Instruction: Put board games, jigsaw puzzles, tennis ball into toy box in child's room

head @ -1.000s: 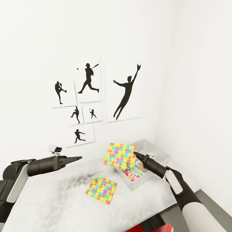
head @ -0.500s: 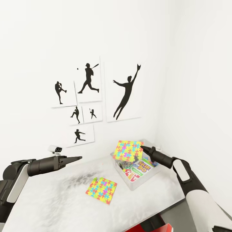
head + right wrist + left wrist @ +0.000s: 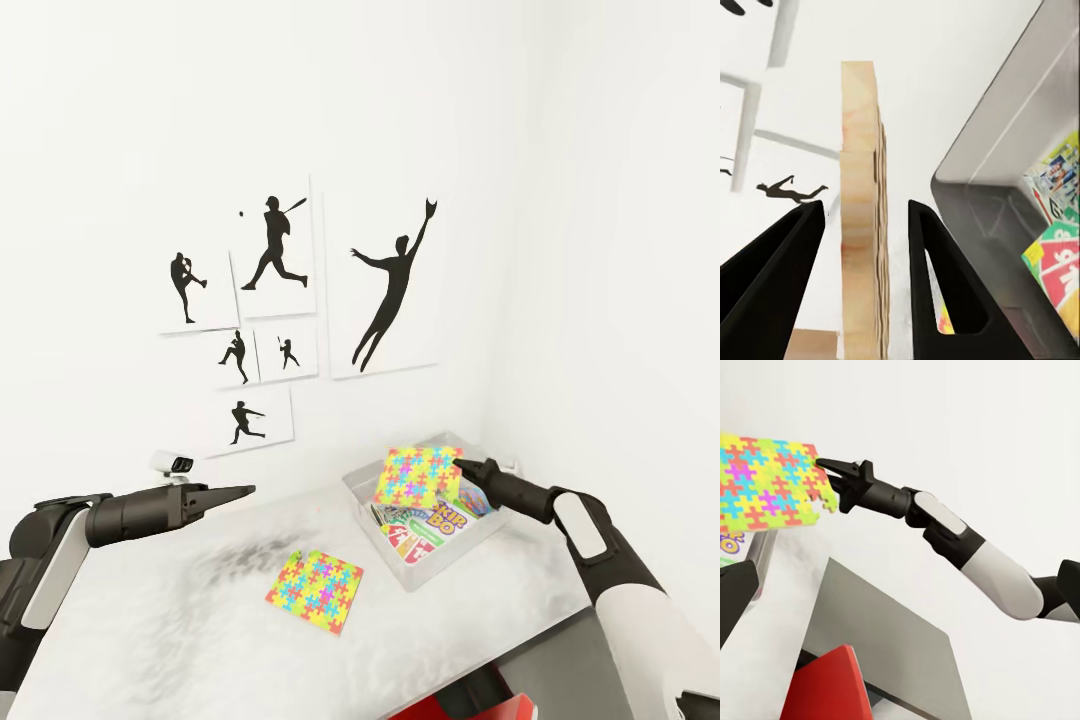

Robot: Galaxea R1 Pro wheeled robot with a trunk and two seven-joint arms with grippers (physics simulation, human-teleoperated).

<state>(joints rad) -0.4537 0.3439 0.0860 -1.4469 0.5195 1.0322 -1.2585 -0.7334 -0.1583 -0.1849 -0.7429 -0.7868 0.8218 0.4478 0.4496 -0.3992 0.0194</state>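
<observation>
**Puzzle held over the toy box**

While our right gripper [image 3: 460, 464] hangs above the toy box [image 3: 365, 490], it has one jigsaw puzzle [image 3: 418, 475] by its right edge, tilted, with most of the square over the box's opening. Seen from the right wrist, the puzzle [image 3: 861, 210] runs edge-on between the two dark fingers [image 3: 937, 277]; whether the fingers press on it we cannot tell from there. From the left wrist, the fingertips sit right at the puzzle's [image 3: 769, 484] edge and the square is clear of any support, so we read the grip as closed on it.

Inside the clear, grey-rimmed toy box we see board games [image 3: 420, 525] lying flat, one with a white, green and red lid lettered in bold; a further colourful lid [image 3: 478, 497] shows under the gripper at the box's far right. The box stands on the far right part of the table [image 3: 150, 620], close to the room's corner.

On the table's pale top, left of and nearer than the box, the second jigsaw puzzle [image 3: 314, 589] lies flat.

Our left gripper [image 3: 240, 491] hovers over the left of the table, well apart from everything, its fingers wide open, on nothing. On its wrist sits a small white camera, under the baseball silhouettes [image 3: 275, 243].
</observation>
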